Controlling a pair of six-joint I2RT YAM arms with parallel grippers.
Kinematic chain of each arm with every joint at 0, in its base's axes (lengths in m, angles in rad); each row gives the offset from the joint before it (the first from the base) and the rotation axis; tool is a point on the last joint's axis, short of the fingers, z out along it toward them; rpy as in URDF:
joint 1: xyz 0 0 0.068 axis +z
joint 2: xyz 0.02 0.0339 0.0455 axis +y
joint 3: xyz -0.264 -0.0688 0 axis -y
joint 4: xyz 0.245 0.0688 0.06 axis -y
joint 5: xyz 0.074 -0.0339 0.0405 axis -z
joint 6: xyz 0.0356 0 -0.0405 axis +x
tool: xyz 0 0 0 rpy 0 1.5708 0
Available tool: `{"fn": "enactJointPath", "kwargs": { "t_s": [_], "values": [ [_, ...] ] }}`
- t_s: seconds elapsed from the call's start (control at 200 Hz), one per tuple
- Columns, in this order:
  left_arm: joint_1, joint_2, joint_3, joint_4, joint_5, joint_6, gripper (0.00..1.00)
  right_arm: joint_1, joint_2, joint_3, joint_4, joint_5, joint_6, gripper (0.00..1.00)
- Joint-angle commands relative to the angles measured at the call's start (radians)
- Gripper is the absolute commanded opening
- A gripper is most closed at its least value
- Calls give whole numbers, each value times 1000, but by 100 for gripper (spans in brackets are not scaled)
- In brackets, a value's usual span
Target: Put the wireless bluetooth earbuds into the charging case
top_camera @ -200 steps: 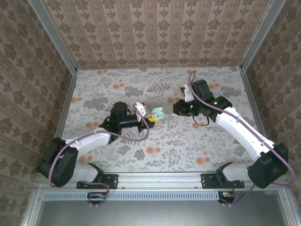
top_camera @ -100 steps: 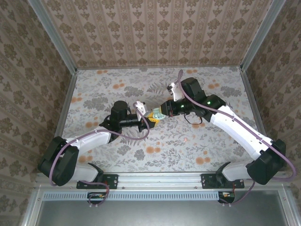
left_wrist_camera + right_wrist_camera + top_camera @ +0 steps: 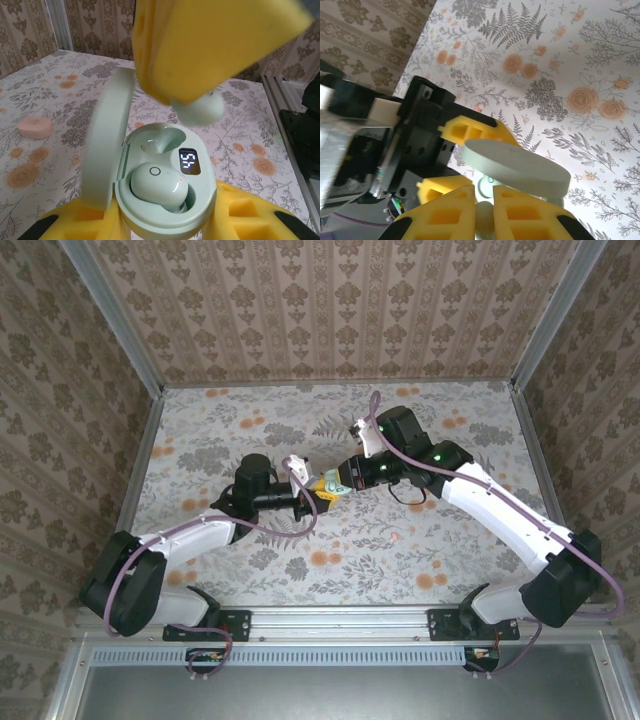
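The mint-green charging case [image 3: 200,200] is held off the table, its lid [image 3: 107,135] swung open. My left gripper [image 3: 162,222] is shut on the case body, one yellow pad on each side. One mint earbud [image 3: 159,185] sits in the near socket, beside the lit display. The far socket [image 3: 159,142] is empty. My right gripper [image 3: 484,192] is shut on a second mint earbud [image 3: 200,109], which hangs just above and slightly right of the empty socket. From overhead the two grippers meet at the case [image 3: 332,484], left gripper [image 3: 318,490] and right gripper [image 3: 345,478].
A small pale pink piece [image 3: 396,536] lies on the flowered table near the right arm. A pink rounded piece [image 3: 35,127] rests on the table left of the case. Patterned walls and metal rails [image 3: 330,623] enclose the table.
My right gripper has moved left with the earbud, from apart to directly over the open case. The left arm and the case have stayed in place.
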Motion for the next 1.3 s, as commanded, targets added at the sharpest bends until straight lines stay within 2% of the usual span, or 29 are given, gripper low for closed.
{"fn": "enactJointPath", "kwargs": {
  "t_s": [0.0,0.44,0.69,0.885,1.02,1.295],
  "values": [
    [8,-31,17,39,32,-21,11,6,26,4,7,21,-30,13],
    [10,-46,16,50,43,-40,12,5,23,-29,25,85,-49,14],
    [10,-52,16,40,42,-38,12,5,21,-17,13,108,-50,29],
    [8,-49,20,34,42,-32,12,6,6,2,-2,139,-56,35],
    [8,-46,20,26,38,-25,12,5,4,30,-24,142,-53,37],
    [8,-46,17,23,35,-22,12,4,-131,37,-30,223,-43,39]
  ]
}}
